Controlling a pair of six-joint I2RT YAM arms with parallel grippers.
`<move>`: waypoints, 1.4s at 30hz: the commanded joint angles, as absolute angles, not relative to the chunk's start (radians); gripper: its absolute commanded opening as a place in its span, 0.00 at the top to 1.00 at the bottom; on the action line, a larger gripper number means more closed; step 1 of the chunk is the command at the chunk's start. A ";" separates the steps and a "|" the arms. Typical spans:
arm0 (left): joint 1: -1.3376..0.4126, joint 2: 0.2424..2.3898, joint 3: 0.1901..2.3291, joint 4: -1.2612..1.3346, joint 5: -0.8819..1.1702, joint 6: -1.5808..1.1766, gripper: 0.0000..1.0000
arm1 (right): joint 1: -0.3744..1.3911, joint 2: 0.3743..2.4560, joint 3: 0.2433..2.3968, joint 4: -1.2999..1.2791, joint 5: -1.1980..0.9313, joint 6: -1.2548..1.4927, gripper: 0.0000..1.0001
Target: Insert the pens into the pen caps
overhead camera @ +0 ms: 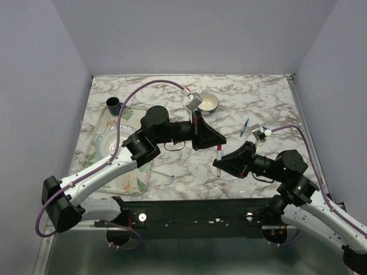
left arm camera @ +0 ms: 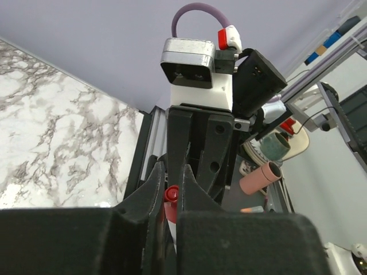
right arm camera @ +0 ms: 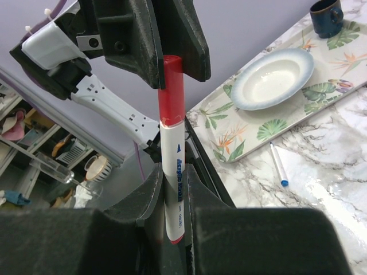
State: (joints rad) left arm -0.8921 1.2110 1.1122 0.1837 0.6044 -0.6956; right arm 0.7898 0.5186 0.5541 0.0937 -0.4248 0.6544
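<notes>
Right now the two arms meet above the middle of the marbled tabletop (overhead camera: 258, 97), with one pen (right arm camera: 172, 172) held upright between them. The right fingers (right arm camera: 150, 197) are closed on its white barrel, one finger pressed against each side level with the printed lettering, and the pen's red lower end pokes out beneath them. The red cap (right arm camera: 171, 89) sits over the upper end of the barrel, its bottom edge meeting the white plastic. The left fingers (right arm camera: 137, 34) come in from the far side and are closed at the top of that cap, so only a sliver of red shows between them in the left wrist view. From overhead the pen shows as a short white stick with a red end, well clear of the tabletop, between the two black wedge-shaped finger tips. A white pen with a blue tip (right arm camera: 278, 166) lies flat on the marble just beside the edge of the floral tray (right arm camera: 269, 129). A dark blue pen (overhead camera: 245, 127) lies farther back, on the right arm's side. On the tray rest a white plate (right arm camera: 258, 91) with a blue rim and, at the far corner, a dark blue cup (right arm camera: 327, 14). A pale bowl (overhead camera: 207, 103) stands on the tabletop behind the left arm's wrist.
</notes>
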 commanded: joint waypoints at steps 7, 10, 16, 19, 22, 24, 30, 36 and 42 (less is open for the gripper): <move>-0.894 1.177 0.942 0.458 0.747 -0.958 1.00 | 0.787 0.508 0.586 0.181 -0.373 0.653 0.99; -0.896 1.173 0.890 0.566 0.746 -1.064 1.00 | 0.787 0.508 0.601 0.239 -0.356 0.647 0.99; -0.899 1.154 0.874 0.557 0.715 -1.108 1.00 | 0.787 0.575 0.710 0.210 -0.333 0.620 0.99; -0.910 1.138 0.891 0.439 0.701 -1.000 1.00 | 0.788 0.591 0.730 0.196 -0.305 0.635 0.99; -0.913 1.123 0.868 0.405 0.707 -0.966 1.00 | 0.787 0.598 0.768 0.181 -0.282 0.644 0.99; -0.917 1.120 0.842 0.405 0.686 -0.982 1.00 | 0.787 0.606 0.801 0.153 -0.262 0.629 0.99; -0.966 1.114 0.831 0.348 0.638 -0.936 1.00 | 0.787 0.643 0.914 0.049 -0.178 0.566 0.99; -0.999 1.103 0.712 0.609 0.666 -1.046 1.00 | 0.787 0.660 0.957 0.083 -0.178 0.558 0.99; -1.025 1.085 0.693 0.716 0.693 -1.104 1.00 | 0.787 0.678 1.029 0.112 -0.244 0.551 0.99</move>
State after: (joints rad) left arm -0.9138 1.0786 0.7528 0.7921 0.4110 -1.0267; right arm 0.8196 0.6693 0.8734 -0.2302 -0.4282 0.5625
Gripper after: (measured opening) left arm 0.046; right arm 0.207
